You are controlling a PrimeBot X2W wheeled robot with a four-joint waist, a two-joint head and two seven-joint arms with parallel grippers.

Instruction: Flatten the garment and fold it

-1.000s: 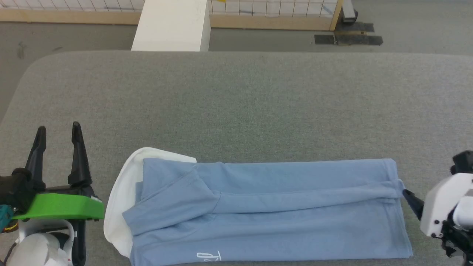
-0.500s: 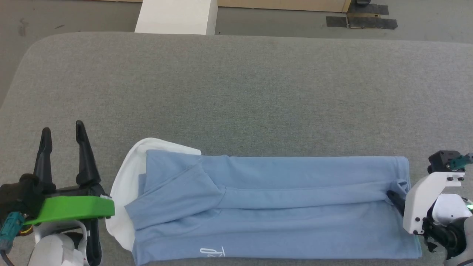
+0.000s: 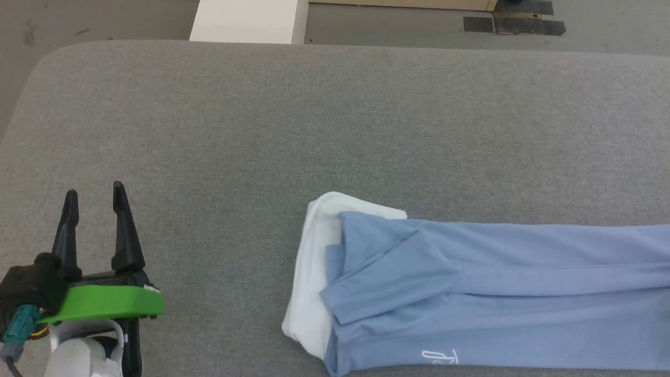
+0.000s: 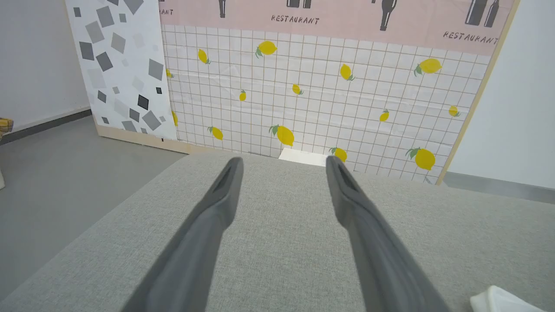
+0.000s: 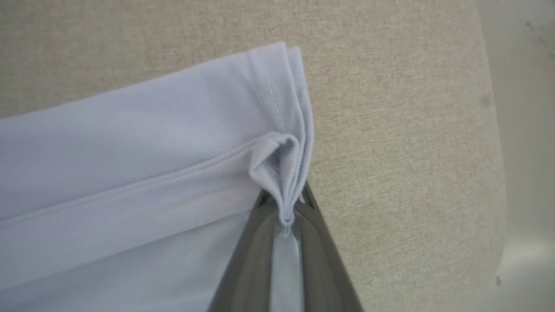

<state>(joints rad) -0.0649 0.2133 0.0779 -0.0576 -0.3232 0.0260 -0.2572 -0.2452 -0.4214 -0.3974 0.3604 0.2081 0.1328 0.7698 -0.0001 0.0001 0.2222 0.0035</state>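
The garment [image 3: 497,293], a light blue polo shirt, lies in a long lengthwise-folded band near the front edge of the grey table [image 3: 314,115]. It runs off the right side of the head view. Its white collar [image 3: 314,272] forms the left end, and the white logo [image 3: 439,357] shows at the bottom. My left gripper [image 3: 94,193] stands open at the lower left, well apart from the collar, with nothing between its fingers [image 4: 284,162]. In the right wrist view my right gripper [image 5: 284,203] is shut on a bunched fold of the garment's hem [image 5: 277,160].
A white box [image 3: 246,21] stands beyond the table's far edge, with dark tape patches [image 3: 513,25] on the floor to its right. A lemon-patterned wall panel [image 4: 325,86] rises behind the table. The table's edge [image 5: 490,130] lies a short way past the hem.
The garment has slid far to the right across the table, its hem end and my right gripper leaving the head view. The left gripper stays in place and open.
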